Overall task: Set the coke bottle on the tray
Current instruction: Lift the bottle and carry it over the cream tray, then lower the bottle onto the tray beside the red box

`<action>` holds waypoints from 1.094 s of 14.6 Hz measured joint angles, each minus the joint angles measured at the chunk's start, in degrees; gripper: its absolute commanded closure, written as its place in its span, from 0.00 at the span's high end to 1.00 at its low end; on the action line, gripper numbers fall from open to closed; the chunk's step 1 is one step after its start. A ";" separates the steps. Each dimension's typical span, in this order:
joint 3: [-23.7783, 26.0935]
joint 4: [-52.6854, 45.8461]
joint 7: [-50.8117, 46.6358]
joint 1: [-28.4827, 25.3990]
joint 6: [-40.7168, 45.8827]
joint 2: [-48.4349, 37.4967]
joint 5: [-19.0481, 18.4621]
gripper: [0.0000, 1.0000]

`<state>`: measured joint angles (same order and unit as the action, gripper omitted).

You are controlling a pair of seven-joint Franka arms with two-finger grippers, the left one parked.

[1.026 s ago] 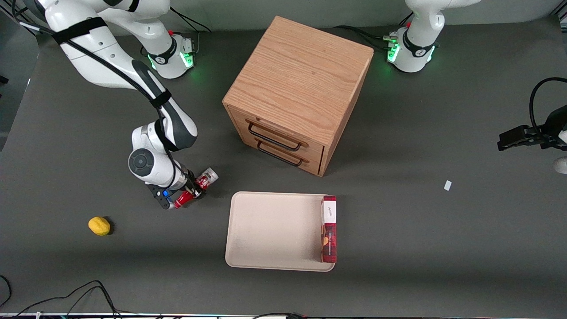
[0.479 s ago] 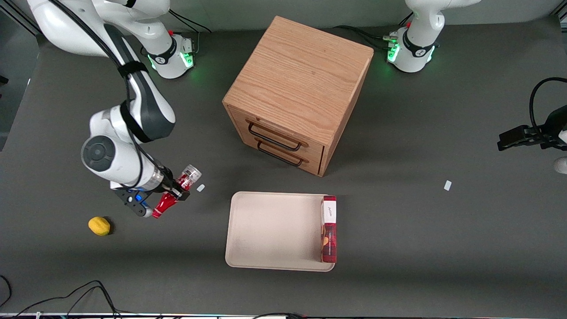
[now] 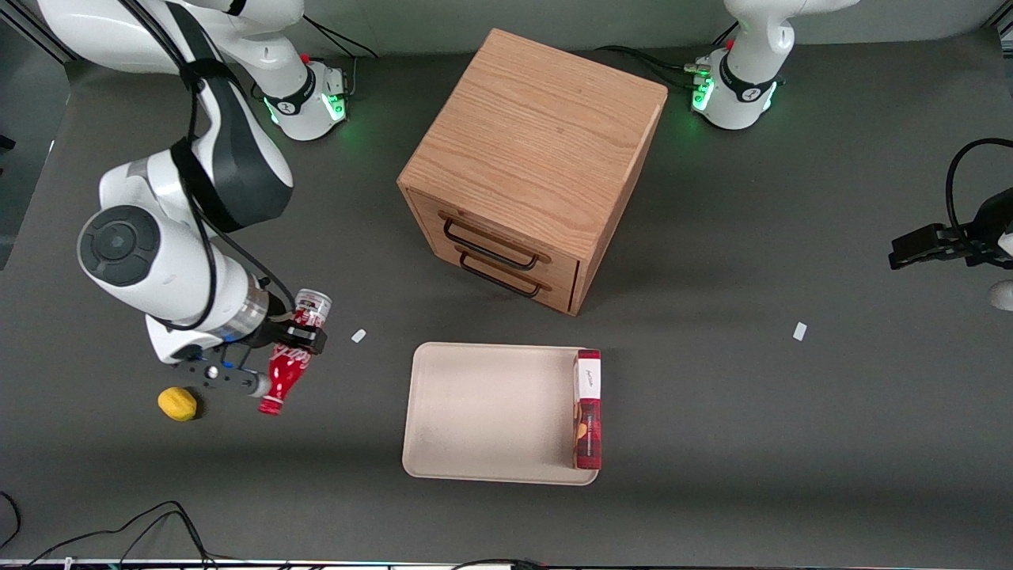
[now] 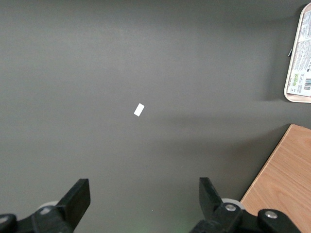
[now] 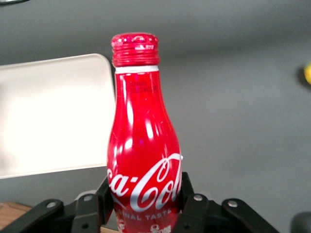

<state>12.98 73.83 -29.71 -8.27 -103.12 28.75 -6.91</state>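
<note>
My right gripper (image 3: 294, 340) is shut on the coke bottle (image 3: 289, 360), a small red bottle with white script, and holds it in the air above the dark table, cap pointing toward the front camera. In the right wrist view the black fingers (image 5: 190, 194) press both sides of the bottle (image 5: 143, 155) near its base. The beige tray (image 3: 491, 412) lies flat on the table, well off sideways from the bottle toward the parked arm's end. Its pale surface also shows in the right wrist view (image 5: 48, 121).
A flat red-and-white box (image 3: 588, 408) lies along the tray's edge toward the parked arm. A wooden drawer cabinet (image 3: 534, 158) stands farther from the front camera than the tray. A yellow lemon (image 3: 177, 403) lies close beside the gripper. Small white scraps (image 3: 358, 336) lie on the table.
My gripper has lifted the bottle off the table and carried it away from the tray, toward the working arm's end. The bottle has turned so its cap points toward the front camera.
</note>
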 measured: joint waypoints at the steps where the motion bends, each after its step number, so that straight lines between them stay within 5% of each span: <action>1: 1.06 -2.81 1.48 -0.35 -0.08 2.67 -0.14 0.22; 6: 3.36 -15.61 3.05 -2.60 -6.14 17.39 -0.65 0.22; 16: 3.02 -17.73 0.13 -6.32 -19.64 34.72 -0.89 0.25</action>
<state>16.00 56.10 -29.58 -14.59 -122.76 63.47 -7.81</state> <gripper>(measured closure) 0.449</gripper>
